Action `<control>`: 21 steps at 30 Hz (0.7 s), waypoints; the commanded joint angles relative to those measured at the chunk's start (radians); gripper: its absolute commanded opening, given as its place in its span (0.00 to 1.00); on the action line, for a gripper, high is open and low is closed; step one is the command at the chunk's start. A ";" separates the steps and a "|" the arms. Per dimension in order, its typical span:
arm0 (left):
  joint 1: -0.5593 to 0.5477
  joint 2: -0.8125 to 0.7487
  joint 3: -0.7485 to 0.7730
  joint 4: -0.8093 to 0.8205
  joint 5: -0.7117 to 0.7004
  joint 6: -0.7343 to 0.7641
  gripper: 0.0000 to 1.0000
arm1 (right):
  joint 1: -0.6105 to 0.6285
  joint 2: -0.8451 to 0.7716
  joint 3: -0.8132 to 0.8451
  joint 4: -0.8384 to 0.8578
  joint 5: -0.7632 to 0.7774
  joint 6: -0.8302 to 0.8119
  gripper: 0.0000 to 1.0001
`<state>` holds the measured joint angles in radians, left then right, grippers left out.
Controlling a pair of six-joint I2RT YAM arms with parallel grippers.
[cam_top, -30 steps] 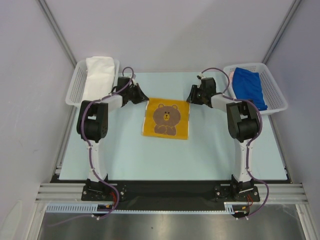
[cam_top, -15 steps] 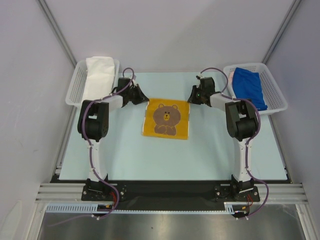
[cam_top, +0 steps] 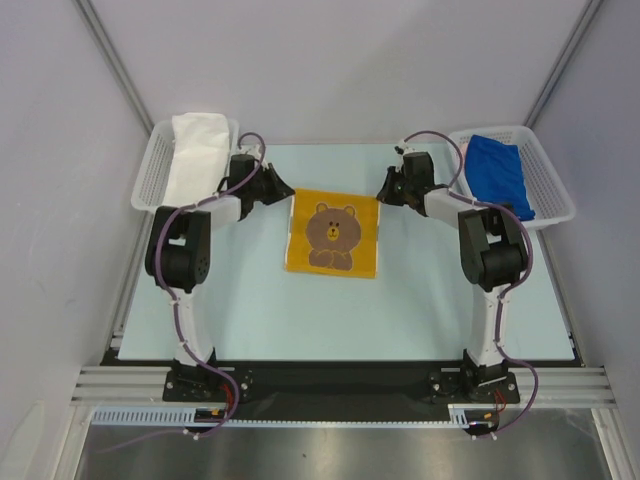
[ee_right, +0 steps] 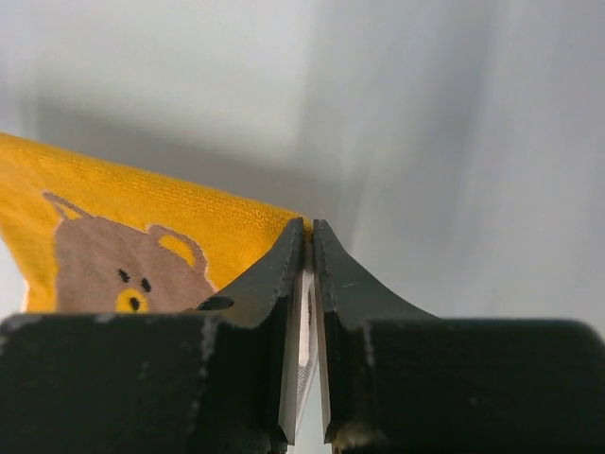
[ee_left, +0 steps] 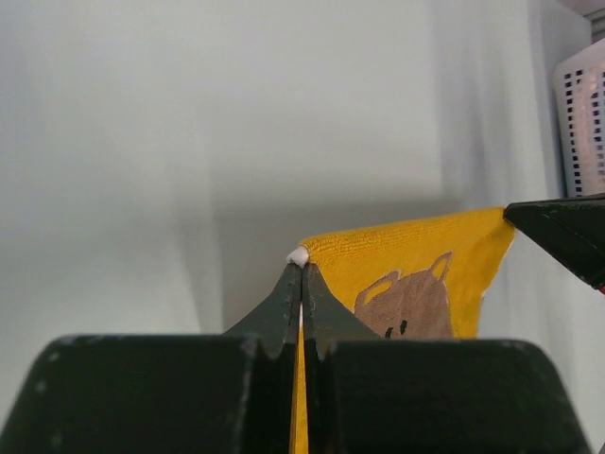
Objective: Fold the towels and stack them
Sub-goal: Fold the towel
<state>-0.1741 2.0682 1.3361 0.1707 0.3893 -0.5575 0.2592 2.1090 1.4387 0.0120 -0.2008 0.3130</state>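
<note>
Pinching the far-left corner of the bear towel (cam_top: 333, 233), the left gripper (cam_top: 287, 193) has its fingers pressed together on the cloth. In the left wrist view a small white tag peeks out right at the tips.

The right gripper (cam_top: 382, 195) sits at the far-right corner with its fingers almost together and only a thin slit between them. The yellow edge runs up to the fingertips, but I cannot tell whether cloth is actually caught there.

The towel lies face up, its far edge lifted, in the middle of the pale table (cam_top: 300, 310). Its far edge stretches left to right between the two pincers, and the rest of the cloth lies toward the arm bases. Each arm is nearest its own corner, so the likely fold carries the far edge straight back over the bear to the near edge. That needs both corners held and moving level, or the cloth will skew.

A white towel (cam_top: 195, 150) lies in the left basket (cam_top: 145, 185), and a blue towel (cam_top: 500, 170) in the right basket (cam_top: 558, 190).
</note>
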 commanded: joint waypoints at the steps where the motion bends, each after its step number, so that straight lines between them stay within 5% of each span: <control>1: 0.004 -0.109 -0.035 0.095 -0.038 0.015 0.01 | 0.011 -0.121 -0.030 0.092 0.037 -0.009 0.12; 21: 0.001 -0.352 -0.389 0.205 -0.102 -0.076 0.01 | 0.078 -0.360 -0.319 0.148 0.093 0.041 0.11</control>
<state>-0.1753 1.8015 0.9871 0.2985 0.3225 -0.6140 0.3286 1.8305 1.1526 0.1104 -0.1490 0.3393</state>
